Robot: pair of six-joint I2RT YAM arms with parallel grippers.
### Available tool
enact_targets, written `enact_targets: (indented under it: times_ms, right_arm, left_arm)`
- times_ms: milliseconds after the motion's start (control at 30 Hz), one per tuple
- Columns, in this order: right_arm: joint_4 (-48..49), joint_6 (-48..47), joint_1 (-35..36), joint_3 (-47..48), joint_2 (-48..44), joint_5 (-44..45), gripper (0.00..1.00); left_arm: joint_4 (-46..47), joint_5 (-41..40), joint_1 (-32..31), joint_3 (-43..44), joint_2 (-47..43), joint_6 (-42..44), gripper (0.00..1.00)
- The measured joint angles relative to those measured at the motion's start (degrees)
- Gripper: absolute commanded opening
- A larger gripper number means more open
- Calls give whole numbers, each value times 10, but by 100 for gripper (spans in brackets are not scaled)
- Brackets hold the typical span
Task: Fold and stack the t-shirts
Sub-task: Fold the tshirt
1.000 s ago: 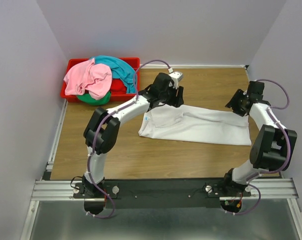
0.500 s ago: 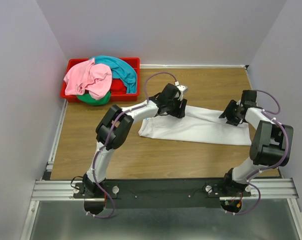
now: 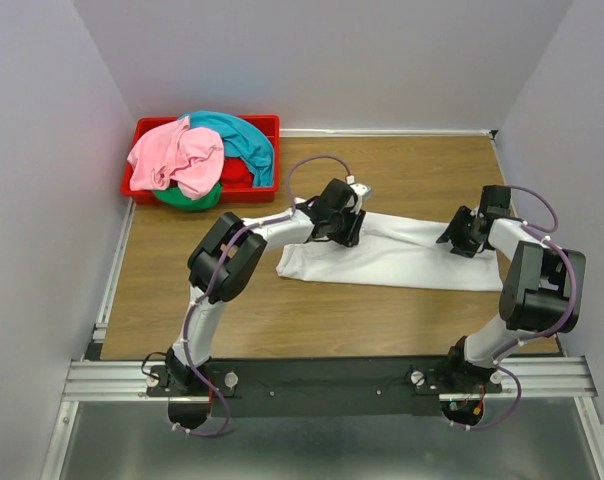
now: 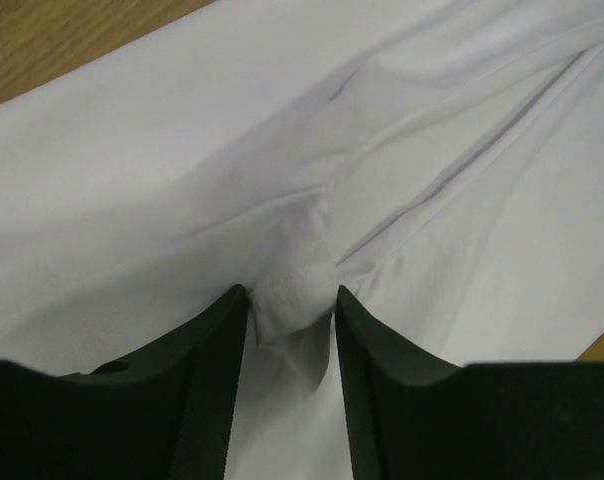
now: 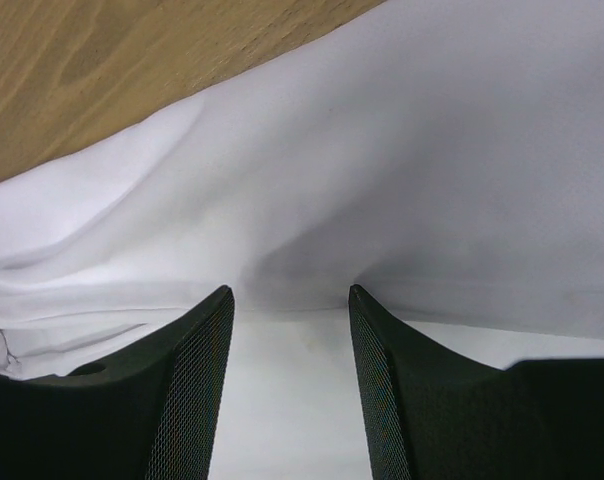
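Observation:
A white t-shirt (image 3: 412, 255) lies on the wooden table as a long, flat band; its top edge has been folded over. My left gripper (image 3: 350, 228) is down on the shirt's upper left part. In the left wrist view it (image 4: 290, 300) pinches a small bunch of the white cloth (image 4: 294, 290) between its fingertips. My right gripper (image 3: 460, 238) rests on the shirt's upper right edge. Its fingers (image 5: 290, 295) stand apart, with flat white cloth (image 5: 382, 150) under them and nothing squeezed. Pink (image 3: 177, 155), teal (image 3: 247, 140), green (image 3: 187, 198) and red (image 3: 237, 172) t-shirts are piled together at the back left.
The coloured shirts fill a red plastic bin (image 3: 142, 130) in the back left corner. Grey walls close in the table on three sides. Bare wood (image 3: 312, 315) shows between the white shirt and the arm bases.
Both grippers came down and toward the near side, reaching down to the shirt, its back edge already folded over. The cloth at the left gripper is now bunched between its fingertips.

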Motion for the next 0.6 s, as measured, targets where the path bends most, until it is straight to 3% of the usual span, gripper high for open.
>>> enact_targets:
  times_ms: [200, 600]
  right_arm:
    - [0, 0, 0, 0, 0, 4, 57]
    - [-2, 6, 1, -1, 0, 29, 57]
  left_arm:
    - [3, -8, 0, -24, -14, 11, 20]
    - [-37, -13, -7, -46, -53, 32, 23]
